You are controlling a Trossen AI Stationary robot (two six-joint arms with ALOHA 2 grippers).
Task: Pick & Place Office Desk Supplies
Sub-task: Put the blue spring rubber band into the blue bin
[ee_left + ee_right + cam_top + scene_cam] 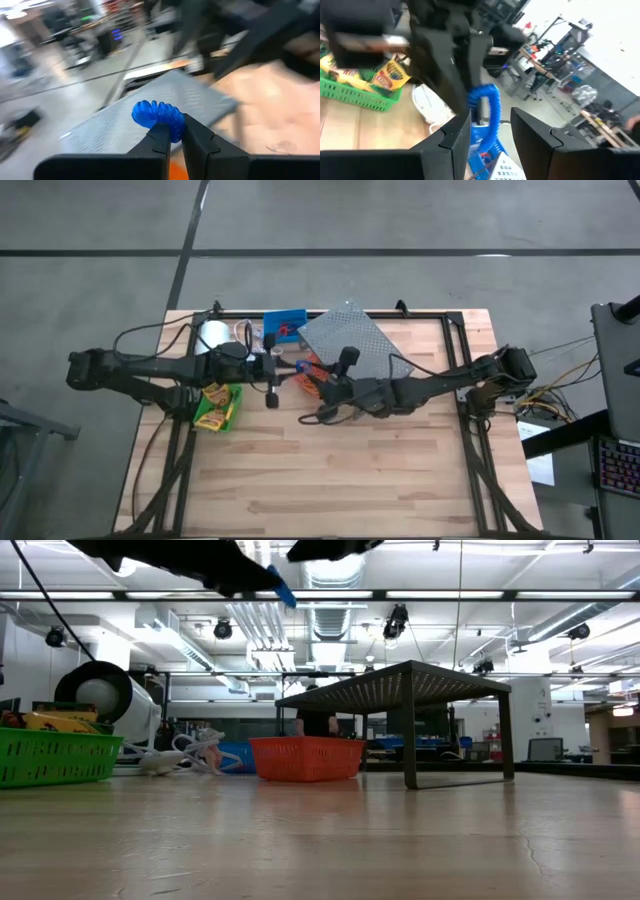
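A blue ring band point(156, 116) hangs high over the table's middle, and my left gripper point(175, 131) is shut on it. In the low view the band point(283, 588) shows near the top edge. My right gripper point(491, 122) is open, with one finger on either side of the band point(489, 102); whether a finger touches it I cannot tell. Below lie the red-orange bin point(305, 757) and the grey rack point(355, 345). The green bin point(217, 408) holds crayon boxes point(390, 75). The blue bin point(284, 327) sits at the far edge. My left gripper pinches the band's near part point(172, 131) between its two fingers, at their free ends. The fingers come about level from the table's left. The band sticks out beyond the fingertips, lifted clear of the rack and the bins.
A white roll point(110, 695) with white cord point(165, 762) stands at the far left beside the green bin. The rack stands on legs at the far middle, with the red-orange bin next to it. Bare wood point(340, 470) fills the table's near half.
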